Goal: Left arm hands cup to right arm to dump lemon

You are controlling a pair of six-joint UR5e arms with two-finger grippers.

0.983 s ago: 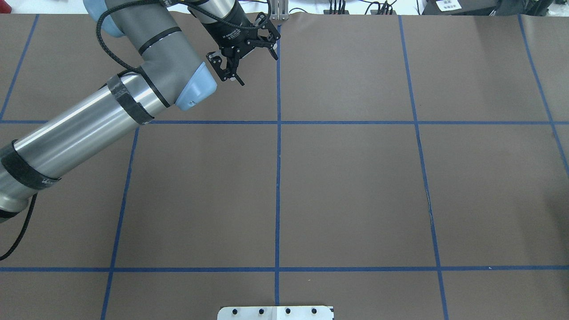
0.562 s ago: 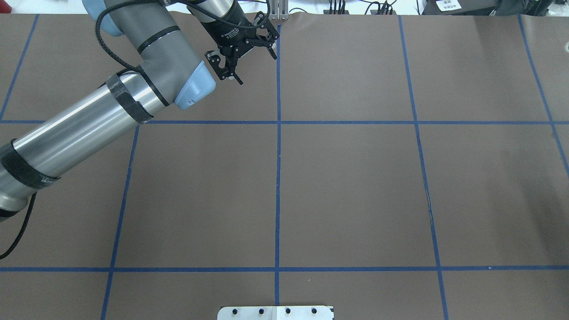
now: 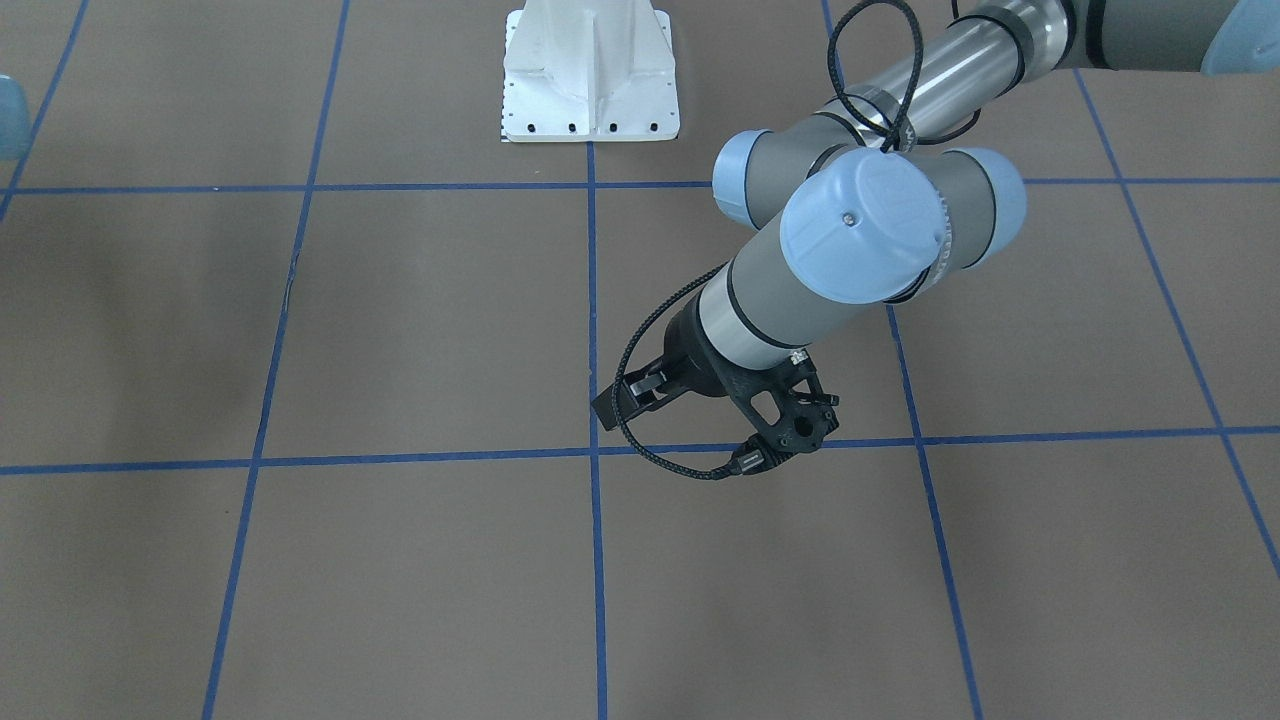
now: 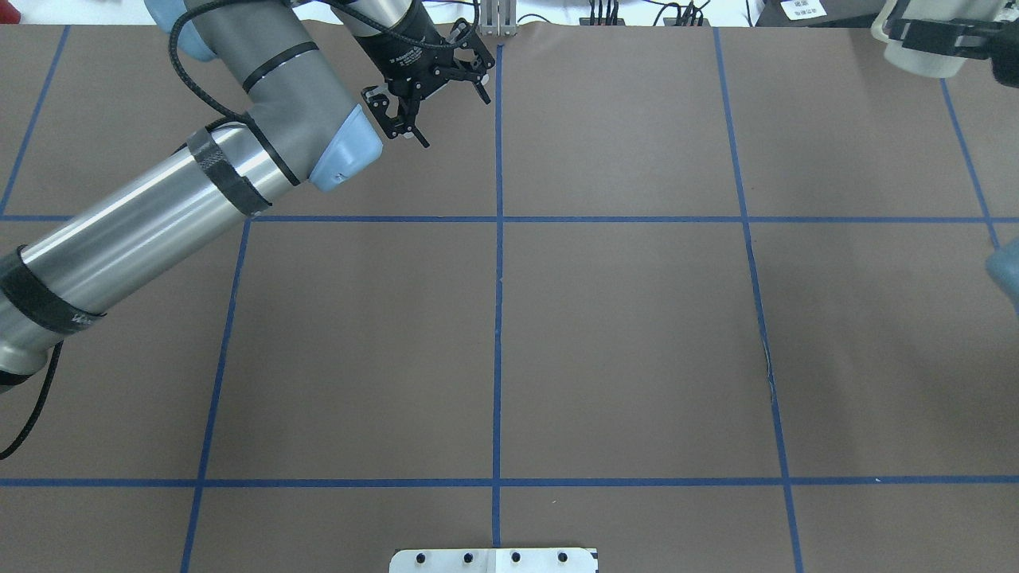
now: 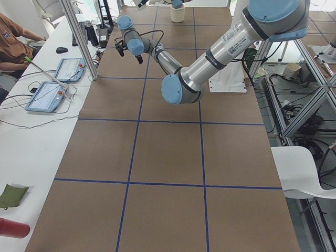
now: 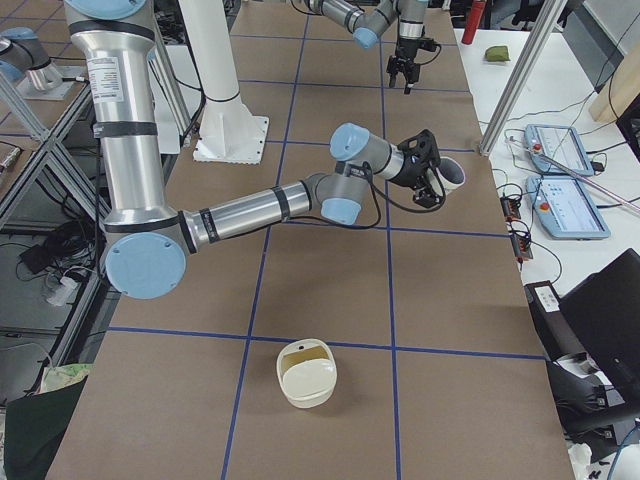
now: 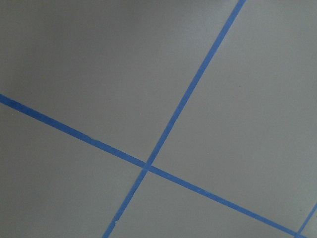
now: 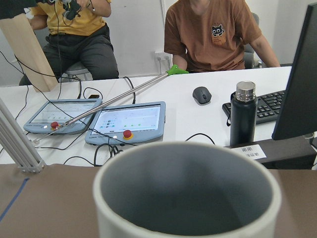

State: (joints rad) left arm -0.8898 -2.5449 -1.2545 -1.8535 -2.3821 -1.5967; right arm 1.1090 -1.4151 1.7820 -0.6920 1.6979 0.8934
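My right gripper (image 4: 927,33) is shut on the off-white cup (image 4: 915,62) and holds it in the air at the table's far right corner. The exterior right view shows the cup (image 6: 452,176) held out from the gripper (image 6: 425,170). In the right wrist view the cup's rim (image 8: 185,198) fills the lower frame. The part of its grey inside that shows holds no lemon. My left gripper (image 4: 458,123) is open and empty above the far middle of the table. I cannot pick out the lemon for certain in any view.
An off-white round tub (image 6: 306,372) with a yellowish inside stands on the table near its right end. The white mount plate (image 3: 590,70) is at the robot's base. Tablets (image 8: 130,121), a black bottle (image 8: 243,114) and seated operators are beyond the far edge.
The right gripper with the cup has come into the overhead view at the top right. The left gripper has barely moved, still open.
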